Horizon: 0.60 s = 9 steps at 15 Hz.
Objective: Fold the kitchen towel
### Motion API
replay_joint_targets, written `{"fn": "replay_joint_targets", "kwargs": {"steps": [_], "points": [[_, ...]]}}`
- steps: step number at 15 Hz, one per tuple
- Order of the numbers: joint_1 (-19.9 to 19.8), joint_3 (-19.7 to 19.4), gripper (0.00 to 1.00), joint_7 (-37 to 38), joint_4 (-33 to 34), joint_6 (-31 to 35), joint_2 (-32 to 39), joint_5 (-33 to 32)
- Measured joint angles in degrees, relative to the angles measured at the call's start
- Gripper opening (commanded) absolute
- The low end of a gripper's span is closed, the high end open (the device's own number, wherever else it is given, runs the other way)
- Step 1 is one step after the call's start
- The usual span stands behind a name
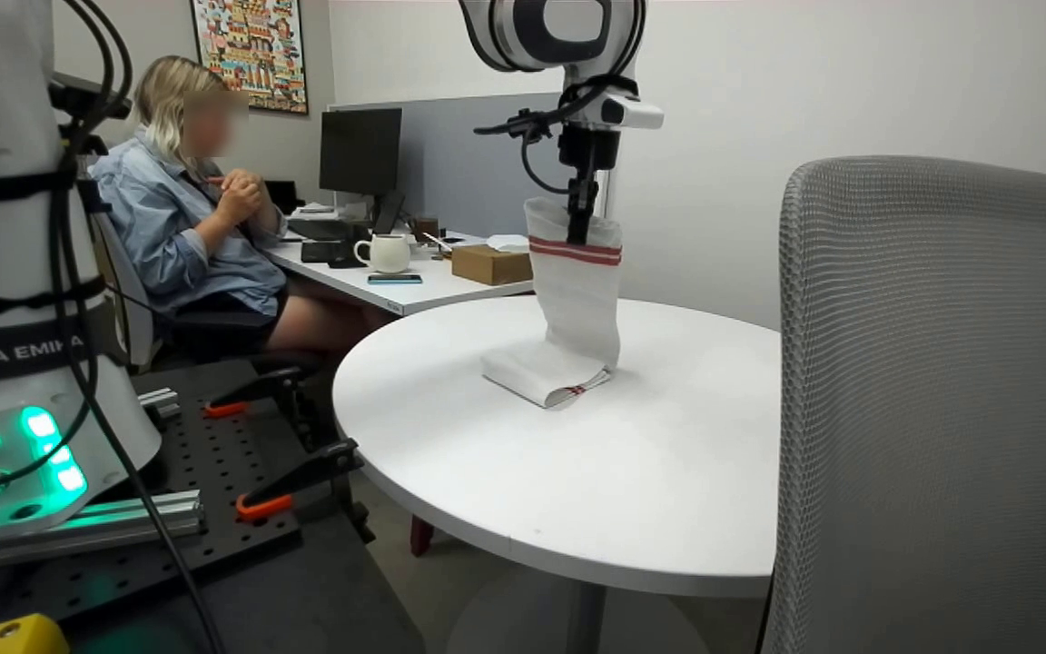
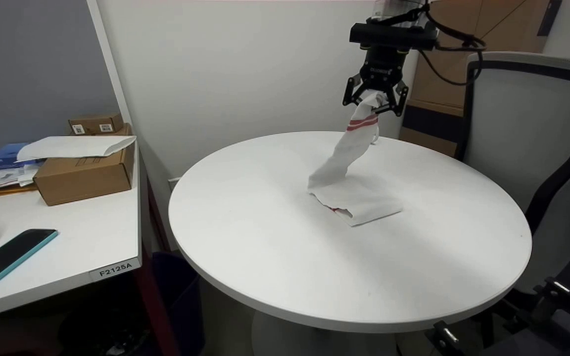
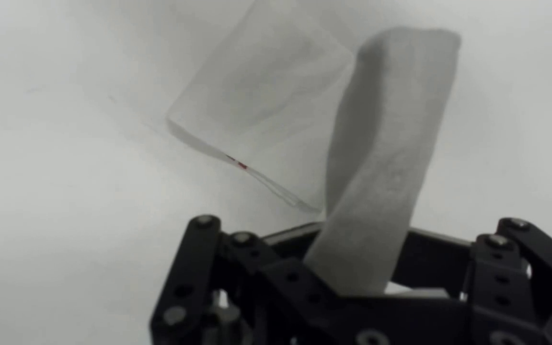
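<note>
The kitchen towel is thin and white with red stripes; it shows in both exterior views (image 1: 577,304) (image 2: 349,148) and in the wrist view (image 3: 396,143). Its lower part lies folded flat on the round white table (image 1: 450,445) (image 2: 265,247). Its other part rises from the table to my gripper, with two red stripes near the held end. My gripper (image 1: 580,227) (image 2: 379,106) is shut on that end above the table. In the wrist view, the towel runs between the fingers (image 3: 366,232); the gripped edge itself is partly hidden by the black linkage.
A grey mesh chair (image 1: 941,381) (image 2: 527,128) stands against the table's side. A white desk (image 1: 450,291) (image 2: 92,237) beside the table holds a brown cardboard box (image 1: 491,264) (image 2: 87,180), a phone (image 2: 10,254) and a mug (image 1: 387,253). A person (image 1: 187,200) sits at the desk.
</note>
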Motion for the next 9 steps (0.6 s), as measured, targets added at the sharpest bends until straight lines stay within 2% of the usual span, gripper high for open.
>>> {"fn": "replay_joint_targets", "kwargs": {"steps": [9], "points": [[-1.5,-0.8,0.0,-0.1,-7.7,0.0,-6.3,0.0]]}}
